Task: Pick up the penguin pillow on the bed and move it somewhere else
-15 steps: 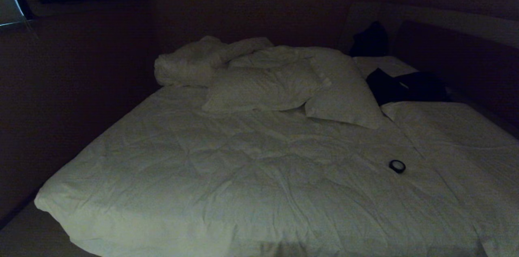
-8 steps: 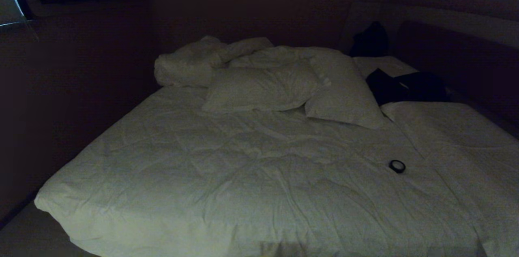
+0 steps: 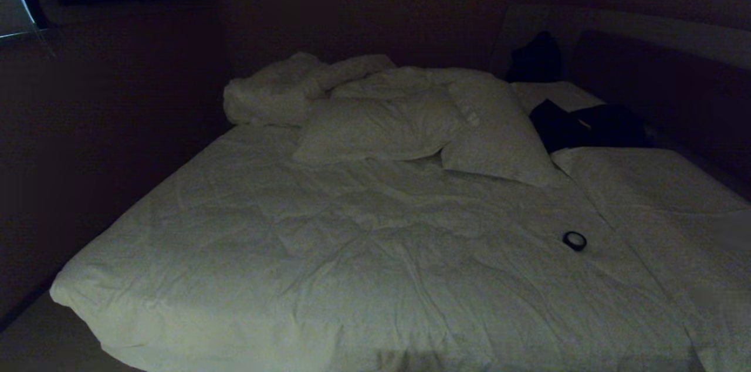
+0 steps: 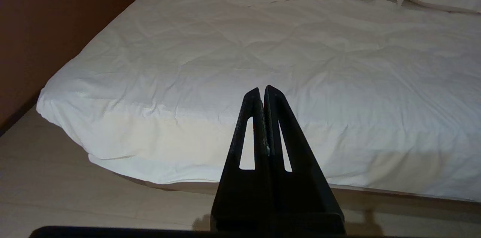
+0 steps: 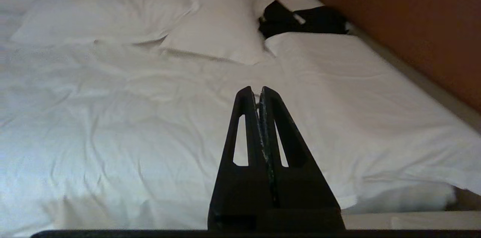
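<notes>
The bed (image 3: pixel 352 254) fills the head view, covered by a wrinkled white duvet. No penguin pillow shows in any view; only plain white pillows (image 3: pixel 375 125) lie at the head end. My left gripper (image 4: pixel 262 89) is shut and empty, hanging off the bed's near left corner (image 4: pixel 67 91) above the floor. My right gripper (image 5: pixel 257 89) is also shut and empty, short of the bed's near edge on the right side and pointing toward the pillows (image 5: pixel 218 24). Neither arm appears in the head view.
A small black ring-shaped object (image 3: pixel 575 240) lies on the duvet at the right. Dark clothing (image 3: pixel 587 122) sits by the dark headboard (image 3: pixel 663 78). A bunched duvet heap (image 3: pixel 264 96) is at the far left. A wall (image 3: pixel 88 155) runs along the left.
</notes>
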You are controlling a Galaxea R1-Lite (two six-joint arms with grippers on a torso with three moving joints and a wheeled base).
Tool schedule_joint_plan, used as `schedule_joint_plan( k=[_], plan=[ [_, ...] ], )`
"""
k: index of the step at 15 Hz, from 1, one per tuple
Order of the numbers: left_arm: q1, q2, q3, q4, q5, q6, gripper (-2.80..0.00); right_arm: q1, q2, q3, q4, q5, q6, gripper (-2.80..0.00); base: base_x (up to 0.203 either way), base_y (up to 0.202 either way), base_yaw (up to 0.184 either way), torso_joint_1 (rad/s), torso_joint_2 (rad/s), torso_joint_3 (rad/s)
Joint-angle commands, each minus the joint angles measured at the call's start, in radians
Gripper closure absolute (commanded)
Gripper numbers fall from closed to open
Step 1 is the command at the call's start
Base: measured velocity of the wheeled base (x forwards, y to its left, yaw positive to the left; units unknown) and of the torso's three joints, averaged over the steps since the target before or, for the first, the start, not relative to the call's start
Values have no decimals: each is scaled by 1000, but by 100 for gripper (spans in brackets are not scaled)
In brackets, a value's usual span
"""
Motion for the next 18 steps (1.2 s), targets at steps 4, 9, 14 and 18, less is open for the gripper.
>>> schedule_joint_plan(
  k=[4,9,14,18],
  plan=[
    [0,0,2,0,0,-1,0,1,0,150,-165,41,39,0,0,0,0,0,0,0],
    [0,0,2,0,0,-1,0,1,0,216,-167,79,93,0,0,0,0,0,0,0],
    [0,0,2,0,0,1,0,1,0,269,-168,80,99,0,0,0,0,0,0,0],
    [0,0,2,0,0,-1,0,1,0,296,-168,81,98,0,0,0,0,0,0,0]
  ],
)
